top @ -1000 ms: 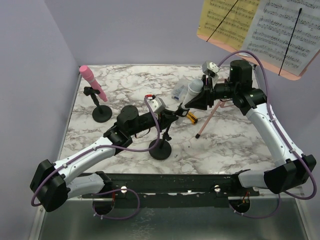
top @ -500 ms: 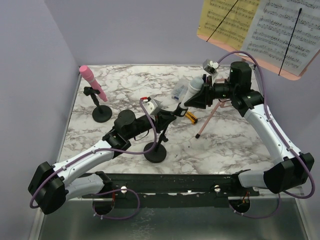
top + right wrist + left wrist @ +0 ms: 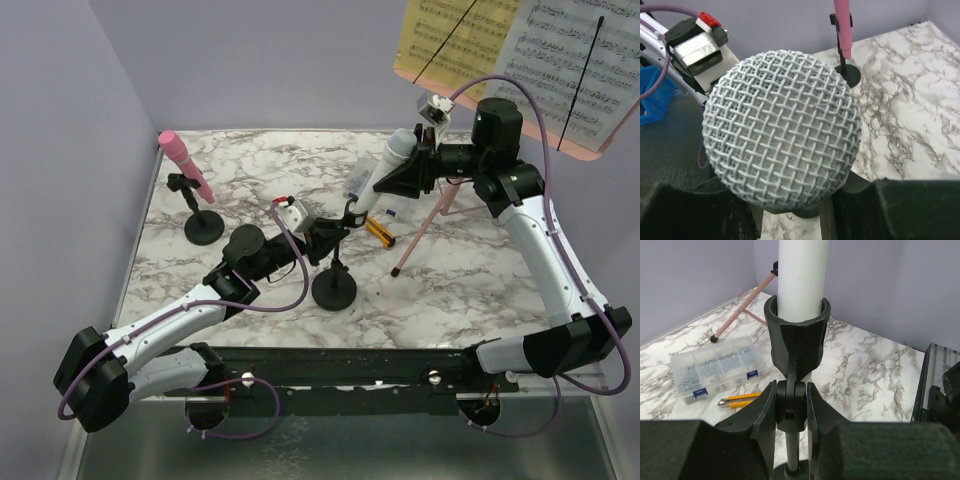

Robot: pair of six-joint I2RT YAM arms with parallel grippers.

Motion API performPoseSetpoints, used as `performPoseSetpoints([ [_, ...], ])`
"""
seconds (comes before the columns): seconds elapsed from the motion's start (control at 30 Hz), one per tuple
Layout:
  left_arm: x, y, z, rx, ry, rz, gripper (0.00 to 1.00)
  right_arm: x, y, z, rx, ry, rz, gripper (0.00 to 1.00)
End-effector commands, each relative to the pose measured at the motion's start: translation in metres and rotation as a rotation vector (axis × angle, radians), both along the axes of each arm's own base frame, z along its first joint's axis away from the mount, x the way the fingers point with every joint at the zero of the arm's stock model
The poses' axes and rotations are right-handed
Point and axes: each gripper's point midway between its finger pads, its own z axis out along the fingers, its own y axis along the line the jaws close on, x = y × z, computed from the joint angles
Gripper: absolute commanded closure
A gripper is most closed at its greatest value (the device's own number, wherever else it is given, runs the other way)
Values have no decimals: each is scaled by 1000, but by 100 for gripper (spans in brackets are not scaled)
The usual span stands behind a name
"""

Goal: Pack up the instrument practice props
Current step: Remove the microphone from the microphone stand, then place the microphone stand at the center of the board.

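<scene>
the right jaws hold the white microphone (image 3: 381,176) and have lifted it higher, above the middle of the desk (image 3: 480,282). the left jaws pinch its black holder (image 3: 333,288). it is almost out.

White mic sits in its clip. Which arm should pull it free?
Right. The right tool grips the white microphone just below its head, while the left tool clamps the mic holder at its clip joint, steadying it.
</scene>
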Motion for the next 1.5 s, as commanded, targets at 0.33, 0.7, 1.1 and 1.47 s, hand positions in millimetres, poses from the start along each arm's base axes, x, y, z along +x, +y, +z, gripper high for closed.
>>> performPoseSetpoints([
  [0.33, 0, 7, -45, 104, 83, 16, 100, -27, -19, 85, 36, -305, 49, 100],
  [0.7, 4, 6, -43, 94, 96, 33, 100, -46, -24, 66, 0, -338, 84, 100],
  [1.1, 16, 6, -34, 101, 61, 73, 100, -55, -39, 58, -59, -405, 41, 100],
  [1.47, 33, 5, -25, 125, 12, 131, 100, -61, -53, 32, -65, -358, 23, 100],
])
